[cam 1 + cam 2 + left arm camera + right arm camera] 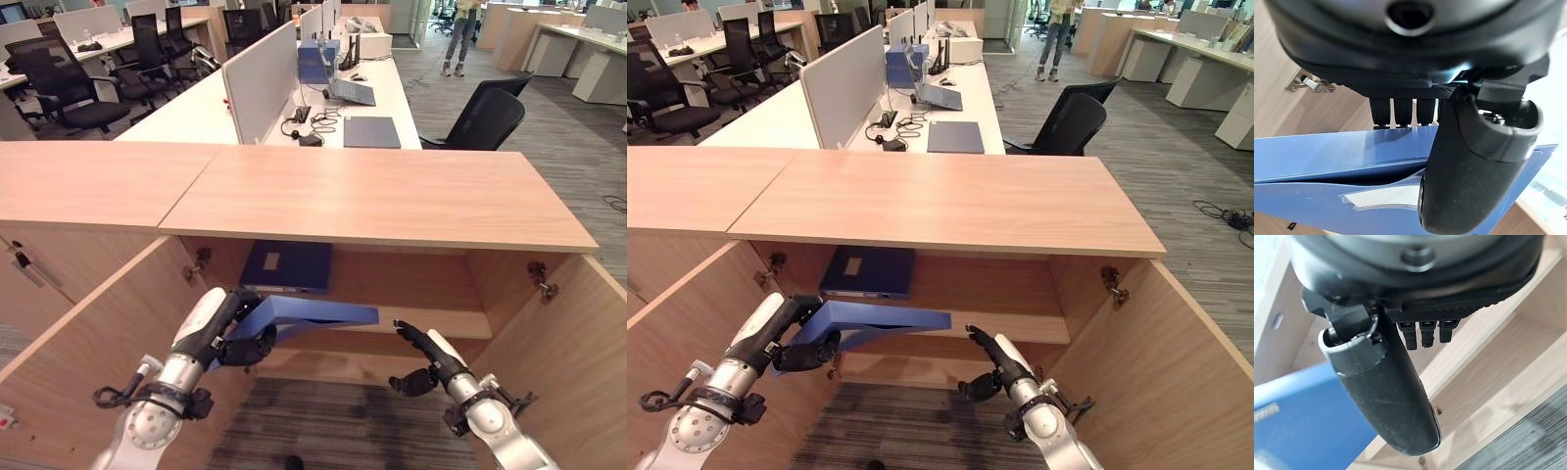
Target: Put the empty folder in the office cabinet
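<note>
Your left hand [227, 333] pinches the blue folder [304, 315] at its nine o'clock end, before the open cabinet [431, 284] shelf. Your right hand [428, 360] hangs at three o'clock, fingers relaxed, empty.

The cabinet top [377, 196] hides the back of the shelf [441, 318] and the far end of the dark blue folder [289, 264] lying on it. The near end of the blue folder [304, 315] is covered by the left hand [230, 333], whose fingers [1400, 110] disappear behind the folder's edge. Both cabinet doors [1176, 362] run off the frame. The person [460, 34] by the far desk [1176, 44] is cut off above the waist.
</note>
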Controlling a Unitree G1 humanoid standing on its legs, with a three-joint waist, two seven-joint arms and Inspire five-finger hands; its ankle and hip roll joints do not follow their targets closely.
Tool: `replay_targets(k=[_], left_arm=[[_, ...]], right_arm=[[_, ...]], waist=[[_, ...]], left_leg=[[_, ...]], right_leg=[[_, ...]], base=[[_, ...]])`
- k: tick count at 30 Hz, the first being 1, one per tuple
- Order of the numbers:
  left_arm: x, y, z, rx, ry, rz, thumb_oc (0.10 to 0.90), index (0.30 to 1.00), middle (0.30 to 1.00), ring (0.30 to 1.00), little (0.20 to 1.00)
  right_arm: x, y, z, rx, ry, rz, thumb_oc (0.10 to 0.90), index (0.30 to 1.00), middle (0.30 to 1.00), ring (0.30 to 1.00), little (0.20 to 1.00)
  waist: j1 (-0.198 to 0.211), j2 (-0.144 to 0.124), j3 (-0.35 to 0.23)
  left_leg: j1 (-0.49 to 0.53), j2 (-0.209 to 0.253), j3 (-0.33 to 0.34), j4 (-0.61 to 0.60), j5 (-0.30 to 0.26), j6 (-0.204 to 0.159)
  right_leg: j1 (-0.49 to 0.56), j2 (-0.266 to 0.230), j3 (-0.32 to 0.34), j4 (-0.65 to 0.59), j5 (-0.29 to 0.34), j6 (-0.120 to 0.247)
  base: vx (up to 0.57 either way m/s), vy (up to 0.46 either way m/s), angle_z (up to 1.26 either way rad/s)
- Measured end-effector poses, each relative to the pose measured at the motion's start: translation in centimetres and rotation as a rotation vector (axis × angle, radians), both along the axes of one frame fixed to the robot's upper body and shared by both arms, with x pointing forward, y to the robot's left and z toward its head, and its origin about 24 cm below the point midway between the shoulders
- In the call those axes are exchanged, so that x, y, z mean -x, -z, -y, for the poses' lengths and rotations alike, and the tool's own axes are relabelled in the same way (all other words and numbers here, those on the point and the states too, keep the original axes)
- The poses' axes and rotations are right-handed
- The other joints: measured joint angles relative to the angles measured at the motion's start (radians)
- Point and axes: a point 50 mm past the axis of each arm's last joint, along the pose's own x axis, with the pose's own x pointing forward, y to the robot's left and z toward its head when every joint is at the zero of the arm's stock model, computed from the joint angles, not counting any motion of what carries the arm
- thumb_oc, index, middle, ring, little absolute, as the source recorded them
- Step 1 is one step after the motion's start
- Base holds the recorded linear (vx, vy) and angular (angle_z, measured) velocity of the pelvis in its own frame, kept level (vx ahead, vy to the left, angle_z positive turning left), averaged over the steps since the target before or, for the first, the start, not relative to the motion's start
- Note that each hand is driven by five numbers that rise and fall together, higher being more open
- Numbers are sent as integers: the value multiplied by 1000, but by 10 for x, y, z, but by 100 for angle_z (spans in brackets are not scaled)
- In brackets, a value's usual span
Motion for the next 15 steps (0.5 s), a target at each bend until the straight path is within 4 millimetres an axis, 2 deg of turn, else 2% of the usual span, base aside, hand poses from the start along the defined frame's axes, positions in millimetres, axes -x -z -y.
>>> replay_targets(k=[9,15], left_arm=[[-3,-12,0,-7,34,31,400,300,300,300,300],[-3,-16,1,-16,46,41,400,300,300,300,300]], right_arm=[[-26,-38,-11,-29,-29,181,800,900,900,900,900],[-32,-56,-18,-51,-54,268,800,900,900,900,900]], waist=[[22,11,6],[21,9,7]], left_leg=[[0,-2,-1,0,-2,-2],[0,-2,0,0,-1,2]], right_leg=[[0,-2,-1,-5,0,0],[0,-2,-1,0,-1,1]], base=[[0,0,0],[0,0,0]])
